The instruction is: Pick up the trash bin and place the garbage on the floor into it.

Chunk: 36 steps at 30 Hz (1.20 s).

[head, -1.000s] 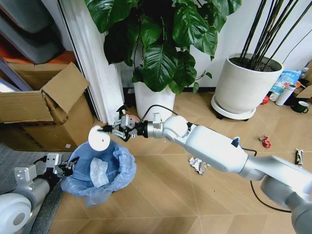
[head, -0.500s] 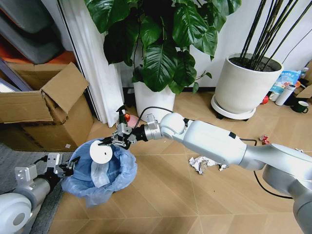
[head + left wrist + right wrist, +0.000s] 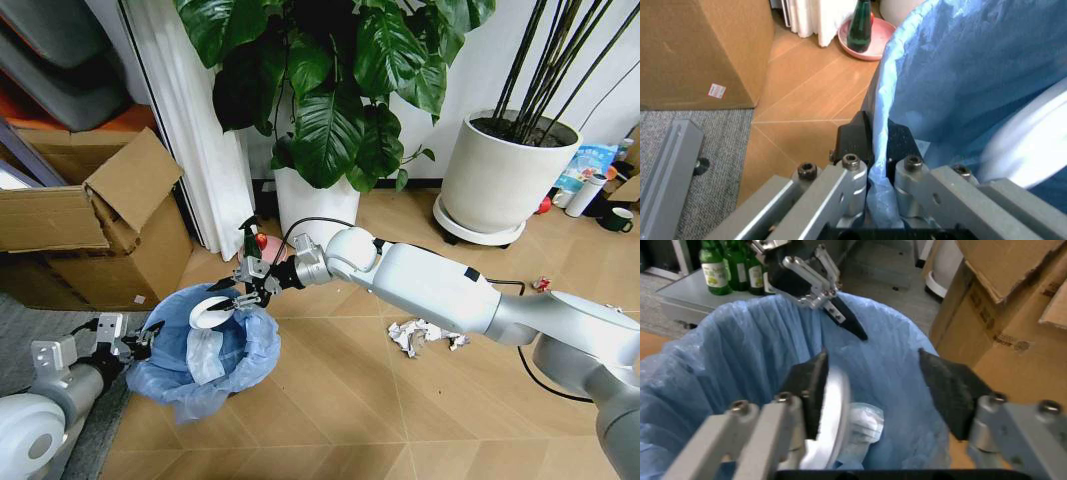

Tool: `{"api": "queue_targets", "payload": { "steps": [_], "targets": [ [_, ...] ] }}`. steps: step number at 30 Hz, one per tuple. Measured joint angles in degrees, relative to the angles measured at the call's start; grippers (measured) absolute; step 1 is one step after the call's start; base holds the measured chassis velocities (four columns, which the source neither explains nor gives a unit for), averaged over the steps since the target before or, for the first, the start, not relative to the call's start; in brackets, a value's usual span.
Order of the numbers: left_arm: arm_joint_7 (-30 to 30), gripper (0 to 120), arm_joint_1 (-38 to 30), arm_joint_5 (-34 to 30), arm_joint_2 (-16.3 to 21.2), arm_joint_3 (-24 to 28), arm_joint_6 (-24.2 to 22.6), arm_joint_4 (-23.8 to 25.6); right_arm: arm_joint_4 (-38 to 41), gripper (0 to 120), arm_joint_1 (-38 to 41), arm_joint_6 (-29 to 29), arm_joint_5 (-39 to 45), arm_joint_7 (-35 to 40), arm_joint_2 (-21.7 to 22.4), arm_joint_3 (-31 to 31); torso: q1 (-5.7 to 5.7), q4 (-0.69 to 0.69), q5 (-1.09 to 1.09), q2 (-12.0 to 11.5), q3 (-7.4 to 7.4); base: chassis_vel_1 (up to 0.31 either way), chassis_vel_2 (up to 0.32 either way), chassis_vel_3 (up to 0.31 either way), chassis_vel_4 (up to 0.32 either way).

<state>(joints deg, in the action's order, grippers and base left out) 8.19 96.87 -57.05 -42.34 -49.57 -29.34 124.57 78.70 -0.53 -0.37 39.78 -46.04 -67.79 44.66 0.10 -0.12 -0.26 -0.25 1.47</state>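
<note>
disc (image 3: 207, 312) now lower, inside bin (image 3: 205, 352) mouth | right end effector (image 3: 232, 296) apart, letting go | left end effector (image 3: 875, 150) clamped on rim | next: fetch paper wad (image 3: 418, 335)

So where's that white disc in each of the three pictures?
Head view: the white disc sits tilted over the trash bin's mouth, at the right gripper.
Left wrist view: a pale curved edge beside the bag.
Right wrist view: edge-on against one finger.
Shared landmark: the blue bag.
</note>
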Motion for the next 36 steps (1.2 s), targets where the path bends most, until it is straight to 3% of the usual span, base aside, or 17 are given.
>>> {"api": "queue_targets", "payload": {
  "steps": [3, 10, 14, 17, 18, 20, 22, 24, 26, 31, 33, 34, 36],
  "targets": [
    [0.0, 0, -0.14, -0.28, 0.16, 0.09, 0.0, -0.08, -0.09, 68, 0.03, -0.98, 1.59, -1.47, 0.11, -0.19, 0.0, 0.0, 0.0, 0.0, 0.0, 0.0, 0.0, 0.0, 0.0],
    [0.02, 0, -0.14, -0.33, 0.17, 0.07, -0.02, -0.22, -0.81, 91, -0.43, -0.96, 1.42, -1.58, 0.7, -1.47, 0.0, 0.0, 0.0, 0.0, 0.0, 0.0, 0.0, 0.0, 0.0],
    [0.14, 0, -0.15, -0.45, -0.16, -0.34, -0.02, -0.2, -0.63, 99, -3.03, 0.11, 3.6, 6.54, 2.29, -4.12, 0.0, 0.01, 0.01, 0.0, 0.0, 0.0, 0.0, 0.0, 0.0],
    [0.19, 0, -0.25, -0.58, -0.52, -0.59, -0.01, -0.09, 0.87, 100, -9.11, -0.24, 8.26, 25.31, 3.69, -9.45, 0.0, 0.0, 0.02, 0.0, 0.0, 0.0, 0.0, 0.0, 0.0],
    [0.19, 0, -0.25, -0.58, -0.52, -0.59, -0.01, -0.09, 0.87, 100, -9.11, -0.24, 8.26, 25.31, 3.69, -9.45, 0.0, 0.0, 0.02, 0.0, 0.0, 0.0, 0.0, 0.0, 0.0],
    [0.19, 0, -0.34, -0.61, -0.6, -0.71, 0.01, -0.07, 1.56, 100, -14.28, -1.63, 9.62, 36.35, 3.95, -13.87, 0.0, 0.01, 0.0, 0.0, -0.01, 0.0, 0.0, 0.0, 0.0],
    [0.19, 0, -0.34, -0.66, -0.58, -0.78, 0.02, -0.06, 1.62, 100, -16.59, -2.47, 9.64, 40.16, 4.13, -15.62, 0.0, 0.0, 0.03, 0.0, 0.0, 0.0, 0.0, 0.0, 0.0],
    [0.19, 0, -0.38, -0.97, -0.4, -1.02, 0.02, 0.1, 1.98, 100, -23.61, -6.26, 8.79, 50.05, 5.11, -20.8, -0.01, 0.0, 0.0, 0.0, -0.01, 0.0, 0.0, 0.0, 0.0],
    [0.19, 0, -0.36, -1.08, -0.35, -1.08, 0.02, 0.19, 1.87, 100, -25.47, -7.08, 8.57, 52.06, 5.36, -22.11, 0.0, -0.01, 0.0, 0.0, 0.0, 0.0, 0.0, 0.0, 0.0],
    [0.18, 0, 0.01, -1.19, -0.38, -1.31, 0.04, 0.72, 1.81, 100, -35.63, -11.69, 8.09, 61.22, 6.15, -33.21, 0.0, -0.02, 0.0, 0.0, 0.0, 0.0, 0.0, 0.0, 0.0],
    [0.16, 0, 0.03, -1.19, -0.39, -1.36, 0.05, 0.84, 2.02, 100, -36.93, -12.28, 7.99, 62.15, 6.21, -34.73, 0.0, -0.03, 0.04, 0.0, 0.0, 0.0, 0.0, 0.0, 0.0],
    [0.1, 0, -0.03, -1.18, -0.46, -1.38, 0.05, 0.97, 2.82, 100, -38.84, -12.69, 7.79, 62.84, 6.37, -37.33, 0.0, 0.02, 0.04, 0.0, 0.0, 0.0, 0.0, 0.0, 0.0],
    [0.1, 0, -0.22, -1.18, -0.63, -1.43, 0.08, 1.01, 4.15, 100, -43.61, -14.09, 7.74, 64.49, 6.98, -41.85, -0.01, 0.01, -0.03, 0.01, -0.02, 0.0, 0.0, 0.0, 0.0]
  ]
}}
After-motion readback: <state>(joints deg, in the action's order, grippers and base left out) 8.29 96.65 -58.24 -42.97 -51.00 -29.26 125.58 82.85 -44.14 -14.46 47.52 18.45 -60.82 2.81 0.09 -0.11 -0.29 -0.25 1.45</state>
